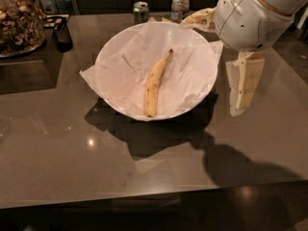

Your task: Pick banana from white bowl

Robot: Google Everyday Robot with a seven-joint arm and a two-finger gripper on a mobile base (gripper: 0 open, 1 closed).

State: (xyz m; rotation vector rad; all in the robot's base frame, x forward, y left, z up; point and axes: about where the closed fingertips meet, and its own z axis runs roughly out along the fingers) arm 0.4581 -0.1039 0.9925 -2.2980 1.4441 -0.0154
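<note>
The banana (155, 83) is yellow with small brown speckles. It lies lengthwise in the middle of the white bowl (111, 52), stem tip pointing to the far side. The bowl is lined with crinkled white paper that sticks out past its rim, and it stands on the dark table. My gripper (211, 65) hangs at the bowl's right rim, above table level, open and empty. One pale finger (244, 83) points down just right of the bowl. The other finger (198, 19) reaches over the bowl's far right edge. Neither touches the banana.
A glass jar of nuts (19, 20) stands at the far left with a dark cup (62, 32) beside it. A soda can (141, 11) and a water bottle (180, 4) stand behind the bowl. The table's front edge (144, 198) runs along the bottom.
</note>
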